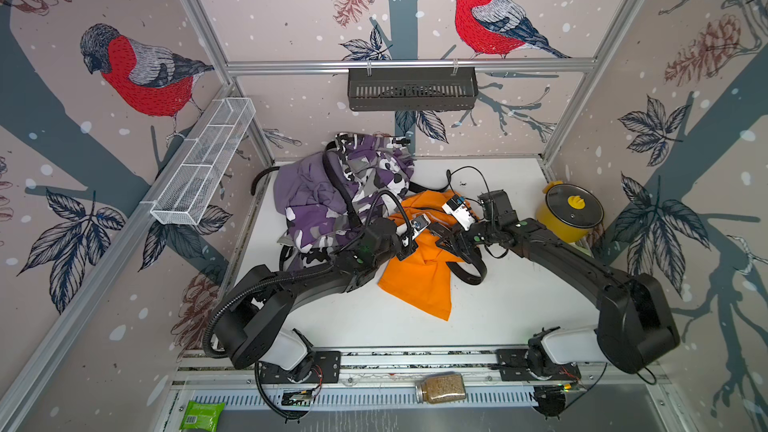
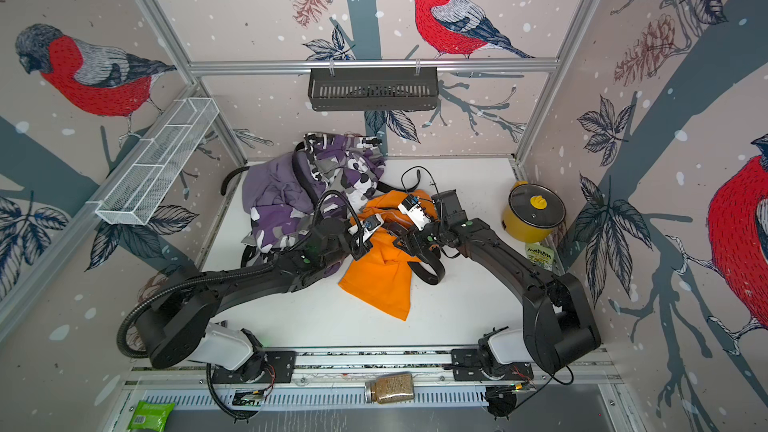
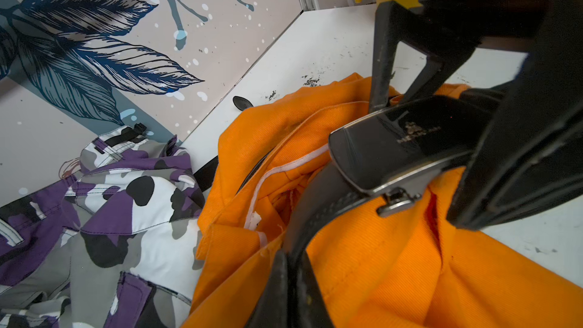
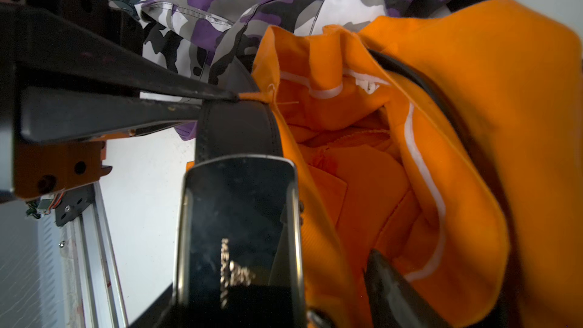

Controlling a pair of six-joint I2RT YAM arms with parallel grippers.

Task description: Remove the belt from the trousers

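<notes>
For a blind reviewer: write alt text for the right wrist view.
A black belt buckle fills the foreground against the waist of the orange trousers. The left gripper, shut, pinches the strap just past the buckle; camouflage trousers lie behind.

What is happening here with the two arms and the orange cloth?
Two robot arms are working on a black belt in the orange trousers on the white table. The left hand is shut on the strap, close to the buckle. The right hand stands open around the buckle. The belt is not out yet: part of it runs along the waistband.
</notes>
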